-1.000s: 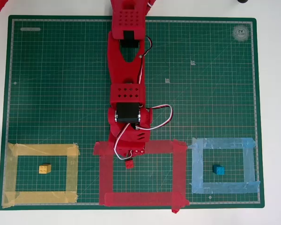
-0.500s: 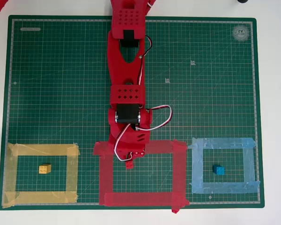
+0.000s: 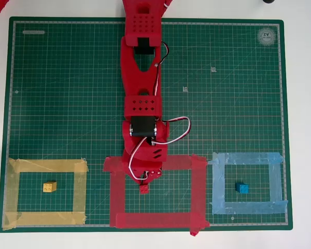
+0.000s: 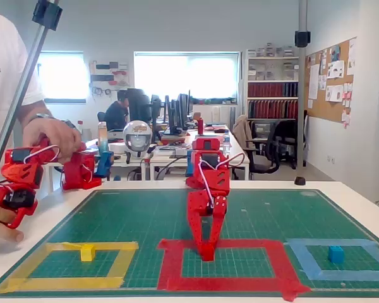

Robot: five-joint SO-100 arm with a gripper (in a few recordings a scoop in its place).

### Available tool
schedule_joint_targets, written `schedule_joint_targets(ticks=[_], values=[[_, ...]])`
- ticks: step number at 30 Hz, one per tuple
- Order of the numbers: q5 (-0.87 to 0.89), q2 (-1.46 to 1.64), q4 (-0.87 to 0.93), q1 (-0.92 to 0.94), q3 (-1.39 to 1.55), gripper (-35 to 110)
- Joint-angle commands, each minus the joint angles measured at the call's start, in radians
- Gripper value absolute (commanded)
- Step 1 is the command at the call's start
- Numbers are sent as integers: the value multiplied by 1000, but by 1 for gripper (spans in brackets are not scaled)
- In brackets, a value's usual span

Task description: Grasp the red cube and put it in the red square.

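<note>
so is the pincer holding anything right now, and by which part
Whether the pincer is holding anything I cannot tell; the red cube is just at its tip, low inside the red square. The exact contact is hard to see.

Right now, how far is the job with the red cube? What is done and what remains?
Done: the red cube is already over the mat inside the red square, near its top strip in the overhead view. In hand: the end effector is down at the mat with the cube at its tip; whether it grips the cube I cannot tell. Left: lift the arm away. The yellow cube and blue cube sit in their own frames.
</note>
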Motion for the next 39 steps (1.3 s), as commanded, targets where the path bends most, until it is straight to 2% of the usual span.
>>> schedule_joint_targets(ticks=[1,5,10,21,28,31,39], values=[[-15,18,-5,-23,-38,0],[-17,189,23,-20,173,0],[-14,588,32,-37,632,0],[-21,1775,25,-21,1825,0],[-21,2344,-176,-14,2533,0],[-21,2542,-242,-3,2740,0],[-21,2896,-239,18,3065,0]])
